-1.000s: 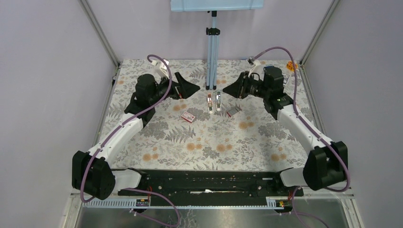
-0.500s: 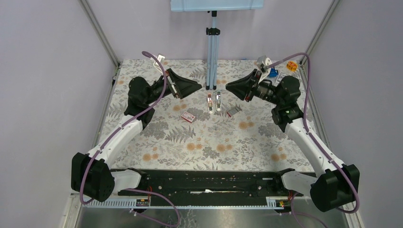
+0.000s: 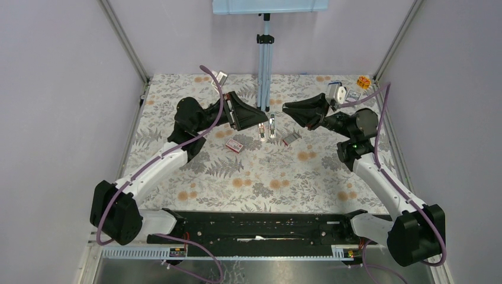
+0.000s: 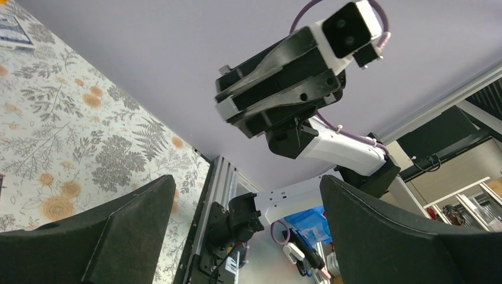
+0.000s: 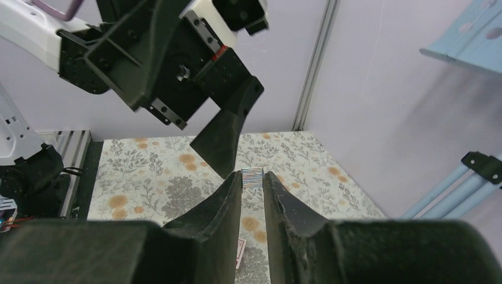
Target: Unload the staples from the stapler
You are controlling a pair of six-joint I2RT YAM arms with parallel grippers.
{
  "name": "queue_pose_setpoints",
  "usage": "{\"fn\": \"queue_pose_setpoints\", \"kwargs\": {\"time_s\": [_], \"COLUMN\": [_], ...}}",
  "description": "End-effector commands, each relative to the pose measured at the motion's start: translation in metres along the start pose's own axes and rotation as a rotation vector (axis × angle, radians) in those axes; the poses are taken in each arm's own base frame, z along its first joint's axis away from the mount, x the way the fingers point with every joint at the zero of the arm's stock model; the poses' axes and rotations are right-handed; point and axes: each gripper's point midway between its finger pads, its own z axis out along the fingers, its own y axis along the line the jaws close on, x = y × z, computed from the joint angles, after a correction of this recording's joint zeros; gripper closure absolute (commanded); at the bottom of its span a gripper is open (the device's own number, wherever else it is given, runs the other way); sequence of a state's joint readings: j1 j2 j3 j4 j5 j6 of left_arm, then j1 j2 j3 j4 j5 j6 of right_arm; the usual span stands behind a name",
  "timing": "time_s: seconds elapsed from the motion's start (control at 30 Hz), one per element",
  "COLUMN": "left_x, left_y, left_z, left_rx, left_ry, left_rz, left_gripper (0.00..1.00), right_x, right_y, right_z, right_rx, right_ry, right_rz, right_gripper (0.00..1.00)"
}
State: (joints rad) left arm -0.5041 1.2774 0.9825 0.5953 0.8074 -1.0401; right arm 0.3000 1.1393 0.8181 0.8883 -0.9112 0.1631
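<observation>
The staples only really show up in the right wrist view. They're a tiny silvery strip pinched at the very tips of the right gripper, whose fingers are squeezed together on it. It's held up in the air, off the floral table. From the top camera the strip is too small to make out at all.

The left gripper has its fingers spread wide apart with nothing between them. Its own camera cuts both fingers off at the bottom edge. It's aimed at the right one, tips near each other but not touching. In the right wrist view its black body blocks a good chunk of the table behind the strip.

Down on the table, roughly under the gap between the two grippers, lies the stapler with another narrow piece just beside it. I can't tell at this size whether that's one opened stapler or two separate parts. A red box sits to their left and a grey box to their right. A tripod pole stands at the far edge.
</observation>
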Motion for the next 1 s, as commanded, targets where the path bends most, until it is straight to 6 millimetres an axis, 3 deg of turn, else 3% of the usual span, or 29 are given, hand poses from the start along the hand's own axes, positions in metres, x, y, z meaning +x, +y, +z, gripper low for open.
{"fn": "queue_pose_setpoints", "kwargs": {"time_s": [0.0, 0.4, 0.67, 0.97], "left_x": [-0.012, -0.01, -0.002, -0.007], "left_y": [-0.007, -0.012, -0.018, -0.03], "left_z": [0.006, 0.012, 0.023, 0.03], "left_rx": [0.025, 0.054, 0.086, 0.139], "left_ry": [-0.027, -0.017, 0.003, -0.042], "left_rz": [0.045, 0.044, 0.044, 0.027], "left_gripper": [0.04, 0.1, 0.14, 0.19], "right_x": [-0.028, -0.02, -0.028, -0.023], "right_y": [0.014, 0.032, 0.044, 0.051], "right_z": [-0.001, -0.006, -0.006, -0.009], "right_rx": [-0.057, -0.153, -0.215, -0.258], "right_ry": [-0.082, -0.065, -0.088, -0.075], "right_rz": [-0.133, -0.147, -0.16, -0.16], "right_gripper": [0.72, 0.72, 0.72, 0.72]}}
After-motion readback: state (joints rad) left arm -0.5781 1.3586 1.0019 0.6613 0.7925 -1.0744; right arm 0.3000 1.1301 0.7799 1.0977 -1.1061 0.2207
